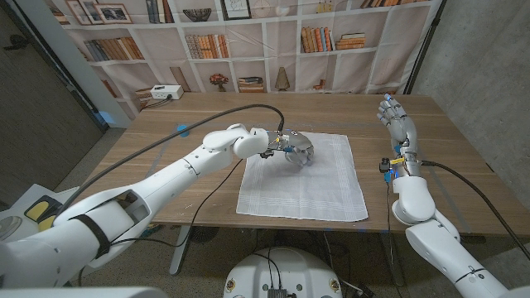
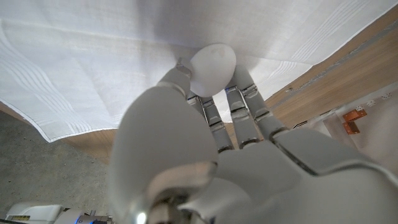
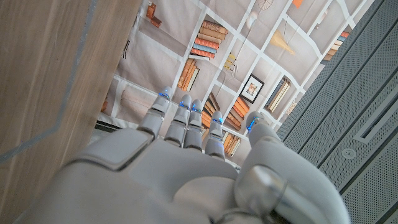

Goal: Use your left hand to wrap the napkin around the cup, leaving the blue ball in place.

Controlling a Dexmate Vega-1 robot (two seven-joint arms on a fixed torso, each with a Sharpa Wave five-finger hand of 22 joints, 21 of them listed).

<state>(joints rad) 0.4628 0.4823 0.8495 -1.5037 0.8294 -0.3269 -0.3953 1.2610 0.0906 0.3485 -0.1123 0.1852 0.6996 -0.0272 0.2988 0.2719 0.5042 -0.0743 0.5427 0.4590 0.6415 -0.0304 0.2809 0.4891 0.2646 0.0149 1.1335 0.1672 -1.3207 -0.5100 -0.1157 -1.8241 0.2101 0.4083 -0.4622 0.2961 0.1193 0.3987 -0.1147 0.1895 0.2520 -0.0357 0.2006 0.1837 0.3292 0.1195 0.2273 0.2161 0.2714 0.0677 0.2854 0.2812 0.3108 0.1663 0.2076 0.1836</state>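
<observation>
Centrally in the frame, the left hand [image 1: 291, 149] curls on the spread white napkin [image 1: 302, 178]; its grasp is unclear. Right hand [image 1: 396, 116] waits released. Tugging could bunch cloth, missing the cup.

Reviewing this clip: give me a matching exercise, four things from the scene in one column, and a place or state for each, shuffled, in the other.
Things:
1. white cloth napkin
2. left hand
3. right hand
4. white power strip

Places or states:
A. raised over the table's right side, fingers apart, holding nothing
B. at the table's far left corner
C. spread open on the wooden table
D. reaching over the napkin's far middle part

Pairs: 1-C, 2-D, 3-A, 4-B
</observation>
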